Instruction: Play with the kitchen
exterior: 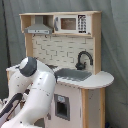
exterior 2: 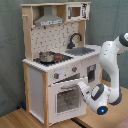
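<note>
The kitchen is a tall white and light-wood toy unit, seen in both exterior views. It has a range hood, a small microwave, a black faucet and a grey sink. A steel pot stands on the hob, with knobs below it. My gripper is at the upper right corner of the oven door, by its handle. In the first exterior view my white arm covers the kitchen's lower left front and hides the gripper.
A grey curtain hangs behind the kitchen. It stands on a wooden floor. My arm's elbow rises to the right of the counter in the second exterior view.
</note>
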{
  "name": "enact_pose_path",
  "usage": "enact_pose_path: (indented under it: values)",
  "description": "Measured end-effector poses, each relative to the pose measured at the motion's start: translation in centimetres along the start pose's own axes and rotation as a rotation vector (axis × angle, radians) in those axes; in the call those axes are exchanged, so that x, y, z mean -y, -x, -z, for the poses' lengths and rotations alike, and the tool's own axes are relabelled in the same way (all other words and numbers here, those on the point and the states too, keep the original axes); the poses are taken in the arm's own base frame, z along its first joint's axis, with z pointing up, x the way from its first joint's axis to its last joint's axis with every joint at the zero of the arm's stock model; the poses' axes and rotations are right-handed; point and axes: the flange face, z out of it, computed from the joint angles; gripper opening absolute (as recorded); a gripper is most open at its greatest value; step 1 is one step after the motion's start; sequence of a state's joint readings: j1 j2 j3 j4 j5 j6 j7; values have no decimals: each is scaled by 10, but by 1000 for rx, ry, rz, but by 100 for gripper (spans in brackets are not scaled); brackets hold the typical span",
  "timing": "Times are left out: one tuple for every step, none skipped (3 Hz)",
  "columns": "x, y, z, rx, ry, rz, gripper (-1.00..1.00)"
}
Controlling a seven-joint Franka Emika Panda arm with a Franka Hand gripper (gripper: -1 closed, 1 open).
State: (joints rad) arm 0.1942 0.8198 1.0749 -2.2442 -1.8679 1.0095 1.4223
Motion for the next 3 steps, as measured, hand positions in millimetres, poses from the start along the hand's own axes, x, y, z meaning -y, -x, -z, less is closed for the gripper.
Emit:
enact_pose_path:
  values:
    - [-4, -1, -36, 51, -10, -34, 100]
    - [-19, -7, -59, 94, -9, -77, 100]
    - [-34, -12, -85, 128, -3, -122, 100]
